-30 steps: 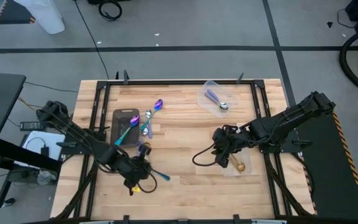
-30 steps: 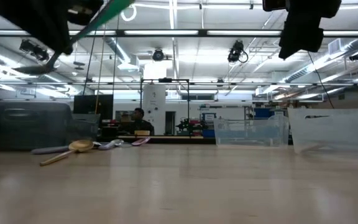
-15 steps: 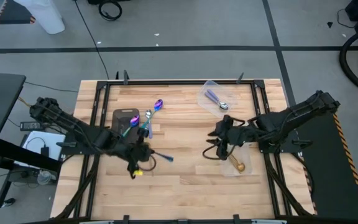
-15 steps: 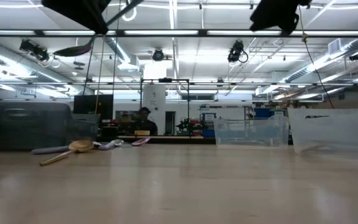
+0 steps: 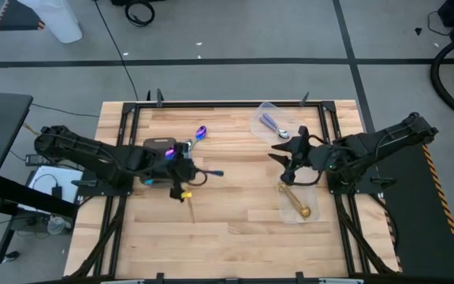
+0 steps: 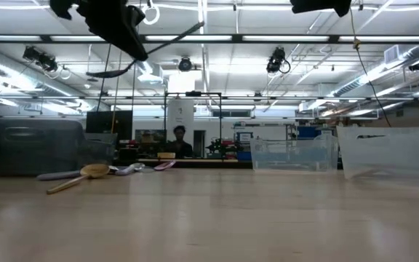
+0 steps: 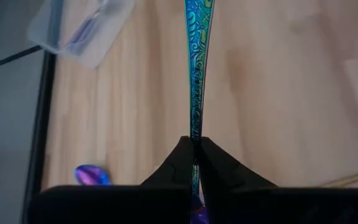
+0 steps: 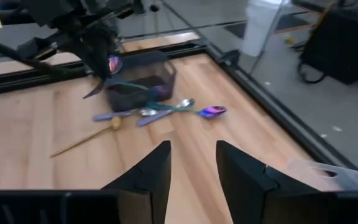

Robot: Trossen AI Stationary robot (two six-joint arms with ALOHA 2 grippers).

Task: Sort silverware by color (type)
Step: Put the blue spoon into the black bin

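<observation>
My left gripper (image 5: 189, 169) hangs over the table's left half, just beside the dark grey tray (image 5: 158, 145), shut on an iridescent teal-handled spoon (image 7: 196, 74). The spoon's handle sticks out toward the table's right (image 5: 211, 172). A few more spoons (image 5: 187, 150) lie in a loose pile by the tray, and a purple-bowled one (image 5: 201, 132) lies beyond them. A gold spoon (image 8: 82, 140) lies flat on the wood below my left gripper. My right gripper (image 5: 284, 155) hovers open over the right half, nothing between its fingers (image 8: 188, 165). My left gripper pinches the teal spoon's handle (image 7: 195, 132) between its two fingertips. The handle runs forward along the fingers, and a purple part shows behind them between the fingers (image 7: 195, 214). The spoon is lifted clear of the table (image 6: 158, 47), slanting.
A clear container with a lilac-handled spoon (image 5: 274, 125) sits at the far right. Another clear container with a gold spoon (image 5: 298, 203) lies just on the near side of my right gripper. A black frame (image 5: 211, 103) rims the wooden table. A person stands far off in the room (image 6: 179, 135).
My left gripper has risen and gone from near the front edge toward the far edge, up beside the tray, still shut on the teal spoon, which has swung with it. My right gripper has risen, gone toward the far edge away from the gold spoon's container, and rolled.
</observation>
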